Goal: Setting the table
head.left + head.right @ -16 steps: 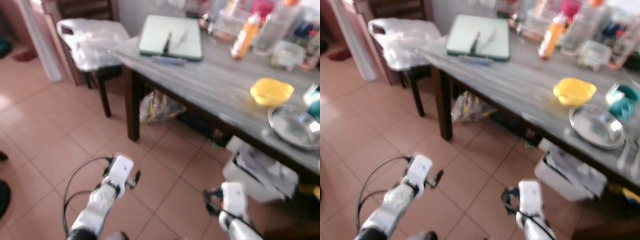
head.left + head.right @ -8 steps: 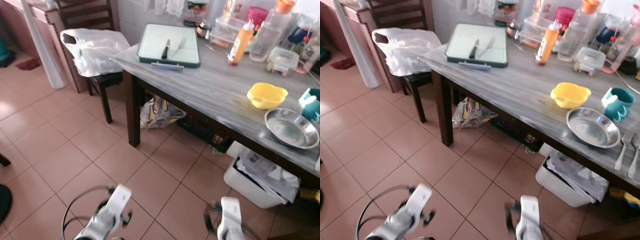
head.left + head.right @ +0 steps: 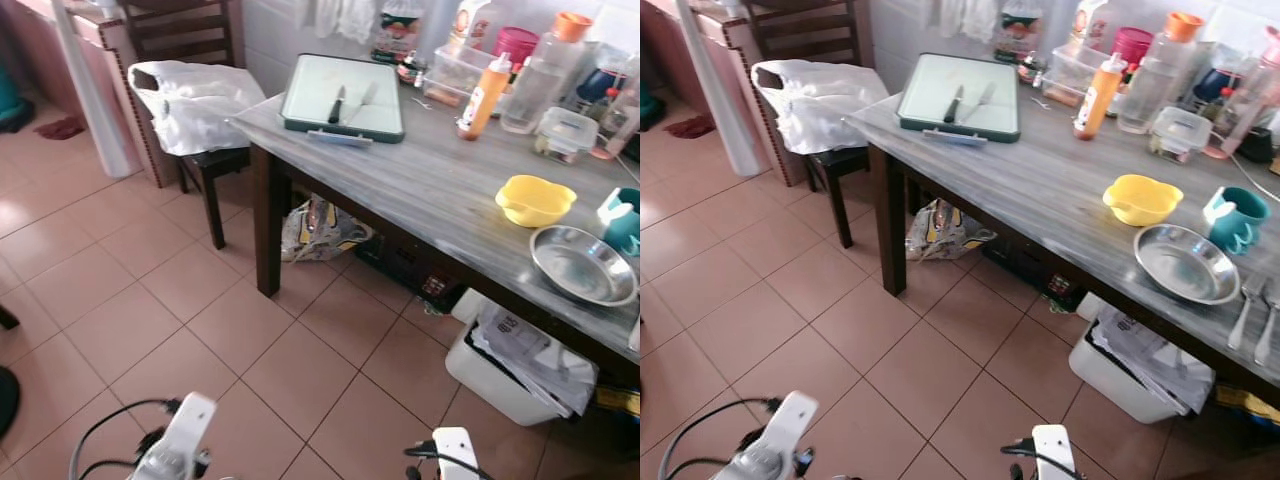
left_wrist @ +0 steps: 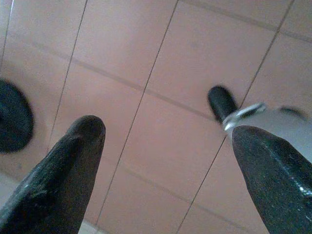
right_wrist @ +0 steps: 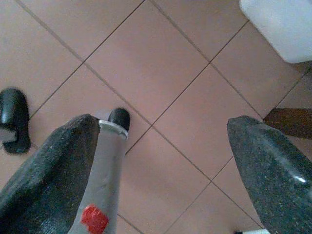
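On the grey table (image 3: pixel 1040 190), toward its right end, lie the things to be laid out: a yellow bowl (image 3: pixel 1142 198), a steel plate (image 3: pixel 1185 263) just beside it, a teal mug (image 3: pixel 1233 219) near both, and a fork and a spoon at the table's edge. At the far corner sits a cutting board (image 3: pixel 960 97) with a knife (image 3: pixel 953 103) on it, and bottles and boxes crowd the back. Both arms hang low over the tiled floor (image 3: pixel 790 300), well apart from the table, so the step in hand looks like the approach, with nothing grasped yet. To do it well, the robot should probably close in square to the table's near edge by the plate and bowl, stopping short of the white bin (image 3: pixel 1135 375) under the table and the chair (image 3: pixel 830 150) with a plastic bag (image 3: pixel 815 95) on it, and only then raise an arm above the table's edge before reaching. The left gripper (image 4: pixel 165 146) points down at the tiles, its fingers (image 4: pixel 68 165) spread wide and holding nothing. The right gripper (image 5: pixel 161 141) does likewise, its fingers (image 5: pixel 263 161) wide apart and touching nothing, with a corner of the bin at the edge of its view.
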Robot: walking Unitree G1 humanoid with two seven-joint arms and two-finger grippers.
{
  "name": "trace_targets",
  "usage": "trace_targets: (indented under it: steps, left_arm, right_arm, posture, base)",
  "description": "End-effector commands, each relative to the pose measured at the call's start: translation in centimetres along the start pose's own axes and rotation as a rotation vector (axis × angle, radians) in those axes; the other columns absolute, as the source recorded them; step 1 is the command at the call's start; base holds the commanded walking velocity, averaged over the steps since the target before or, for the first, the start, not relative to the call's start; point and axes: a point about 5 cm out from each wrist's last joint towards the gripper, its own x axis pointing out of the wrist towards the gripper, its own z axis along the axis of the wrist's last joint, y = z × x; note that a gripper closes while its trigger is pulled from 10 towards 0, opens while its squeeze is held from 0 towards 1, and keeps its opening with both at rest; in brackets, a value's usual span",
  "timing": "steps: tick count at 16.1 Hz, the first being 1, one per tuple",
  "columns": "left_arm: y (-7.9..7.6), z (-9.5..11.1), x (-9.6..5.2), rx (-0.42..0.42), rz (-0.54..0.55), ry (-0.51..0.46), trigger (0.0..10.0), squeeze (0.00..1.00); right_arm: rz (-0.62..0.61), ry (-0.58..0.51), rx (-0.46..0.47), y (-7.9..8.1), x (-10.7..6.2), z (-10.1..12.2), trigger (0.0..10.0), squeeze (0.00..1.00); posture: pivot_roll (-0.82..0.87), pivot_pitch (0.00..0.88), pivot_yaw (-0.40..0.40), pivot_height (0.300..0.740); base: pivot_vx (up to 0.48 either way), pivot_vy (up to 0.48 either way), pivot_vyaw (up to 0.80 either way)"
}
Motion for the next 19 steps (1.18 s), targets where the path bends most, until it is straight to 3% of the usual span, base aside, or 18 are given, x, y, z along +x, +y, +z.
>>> trace_targets:
  steps: [1,2,5,15,17,19]
  left_arm:
    - [-0.2,-0.4,0.0,-0.046,0.000,0.028,10.0,0.00]
    - [-0.4,-0.3,0.0,-0.066,-0.014,0.025,10.0,0.00]
    - [-0.8,0.5,0.0,-0.001,-0.048,0.001,10.0,0.00]
    - [-2.3,1.5,-0.1,0.166,-0.125,-0.029,10.0,0.00]
    - [-1.9,-0.1,-0.1,0.120,-0.127,-0.003,10.0,0.00]
    - [-2.6,0.6,-0.1,0.035,-0.152,-0.014,10.0,0.00]
  right_arm:
    - [0.008,0.007,0.013,0.2,0.0,-0.3,10.0,0.00]
    - [0.013,0.008,0.009,0.4,0.0,-0.3,10.0,0.00]
    - [0.032,0.006,-0.019,0.9,0.1,-0.2,10.0,0.00]
    - [0.008,0.049,-0.054,0.3,-0.2,-1.5,10.0,0.00]
    - [-0.006,0.038,-0.043,0.0,-0.1,-1.0,10.0,0.00]
    - [-0.014,0.008,-0.017,-0.1,0.1,0.1,10.0,0.00]
  posture:
    - [0.17,0.080,-0.108,0.740]
    - [0.18,0.081,-0.107,0.740]
    - [0.18,0.083,-0.100,0.740]
    - [0.18,0.084,-0.101,0.740]
    - [0.19,0.088,-0.105,0.740]
    - [0.20,0.080,-0.121,0.740]
  base:
    - [0.000,0.000,0.00]
    - [0.000,0.000,0.00]
    - [0.000,0.000,0.17]
    - [0.000,0.000,0.80]
    - [0.000,0.000,0.80]
    - [0.000,0.000,0.80]
